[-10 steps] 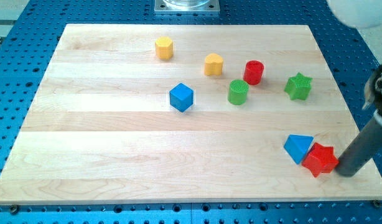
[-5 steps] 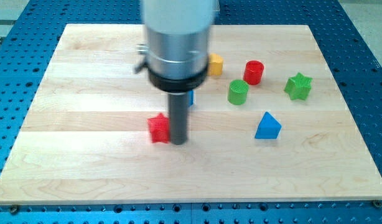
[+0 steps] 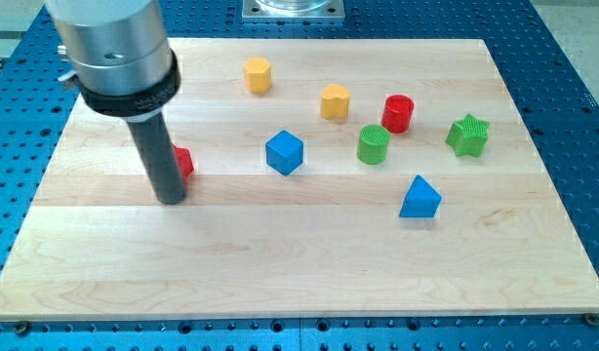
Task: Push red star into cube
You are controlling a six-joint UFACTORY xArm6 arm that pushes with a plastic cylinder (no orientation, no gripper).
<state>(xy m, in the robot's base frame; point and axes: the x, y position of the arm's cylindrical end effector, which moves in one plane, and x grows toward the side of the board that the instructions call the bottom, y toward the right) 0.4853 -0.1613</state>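
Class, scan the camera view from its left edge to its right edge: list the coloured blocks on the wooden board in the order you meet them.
Red star → yellow hexagonal block → blue cube → yellow heart-shaped block → green cylinder → red cylinder → blue triangular block → green star.

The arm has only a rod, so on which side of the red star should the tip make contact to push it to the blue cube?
Contact the red star on its side toward the view's left, pushing rightward, since the blue cube lies to its right. My tip now sits at the star's lower left, and the rod hides part of the star.
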